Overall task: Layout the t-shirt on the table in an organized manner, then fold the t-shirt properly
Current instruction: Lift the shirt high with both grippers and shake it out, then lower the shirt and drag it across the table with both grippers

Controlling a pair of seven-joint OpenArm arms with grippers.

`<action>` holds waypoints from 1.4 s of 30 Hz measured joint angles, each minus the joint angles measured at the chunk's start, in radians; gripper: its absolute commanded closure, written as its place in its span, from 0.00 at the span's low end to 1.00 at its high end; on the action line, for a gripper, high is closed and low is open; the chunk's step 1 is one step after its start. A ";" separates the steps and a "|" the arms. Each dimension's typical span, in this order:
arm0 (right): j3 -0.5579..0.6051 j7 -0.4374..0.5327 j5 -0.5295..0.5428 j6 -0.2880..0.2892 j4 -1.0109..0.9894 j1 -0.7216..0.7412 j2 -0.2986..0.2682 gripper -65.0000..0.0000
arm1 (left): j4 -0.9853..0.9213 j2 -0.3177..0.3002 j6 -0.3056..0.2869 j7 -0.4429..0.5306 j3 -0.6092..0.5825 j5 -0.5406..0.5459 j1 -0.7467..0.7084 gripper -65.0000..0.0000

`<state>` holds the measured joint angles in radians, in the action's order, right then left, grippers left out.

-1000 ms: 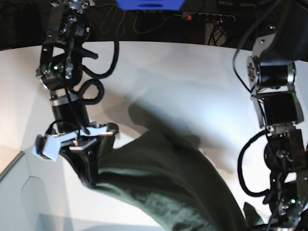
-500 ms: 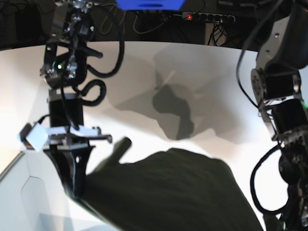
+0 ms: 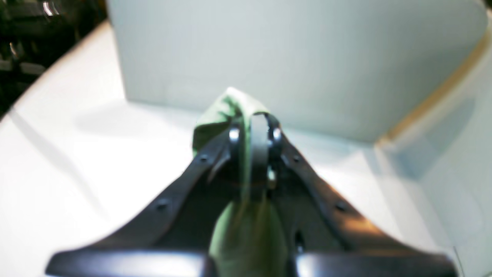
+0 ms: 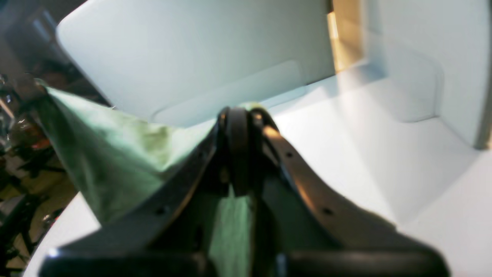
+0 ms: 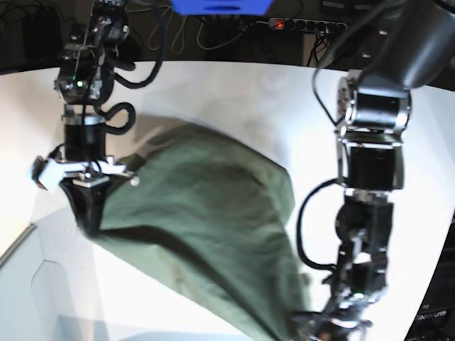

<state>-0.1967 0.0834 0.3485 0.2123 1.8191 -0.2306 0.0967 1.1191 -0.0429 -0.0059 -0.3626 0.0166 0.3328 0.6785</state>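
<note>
The olive-green t-shirt (image 5: 206, 220) is stretched as a broad sheet over the white table (image 5: 234, 99) between both grippers. My right gripper (image 5: 89, 224), on the base view's left, is shut on one edge of it. Its wrist view shows the fingertips (image 4: 238, 115) pinched on the green fabric (image 4: 115, 154), which fans out to the left. My left gripper (image 5: 320, 328), at the bottom right, is shut on the opposite edge. In its wrist view a tuft of the t-shirt (image 3: 219, 111) sticks out past the closed fingertips (image 3: 253, 119). Motion blur softens both wrist views.
A pale grey panel (image 5: 28, 284) stands at the table's near left corner and fills the background of the wrist views (image 3: 269, 46). A power strip (image 5: 306, 25), cables and a blue object (image 5: 220, 6) lie beyond the table's far curved edge.
The t-shirt has swung up from low at the front and spread out over the table. The left-side arm has sunk slightly and drawn back; the right-side arm has shifted left into view.
</note>
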 measured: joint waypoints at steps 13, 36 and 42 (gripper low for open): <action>0.000 -0.001 0.000 0.000 -0.160 0.021 -0.066 1.00 | 0.018 0.043 0.005 -0.013 -0.106 0.000 -0.176 0.51; 0.005 -0.010 0.000 0.001 -0.190 0.014 -0.064 1.00 | -0.003 -0.002 -0.002 0.042 -0.068 -0.007 -0.627 0.51; 0.006 -0.072 0.000 0.001 -0.190 0.011 -0.066 1.00 | -0.045 0.024 0.001 0.035 -0.065 -0.003 -0.587 0.51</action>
<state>-0.1902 0.0109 0.3485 0.2131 1.6295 -0.2199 0.0307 1.0740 -0.0193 -0.0048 -0.3279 -0.0486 0.3302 0.0914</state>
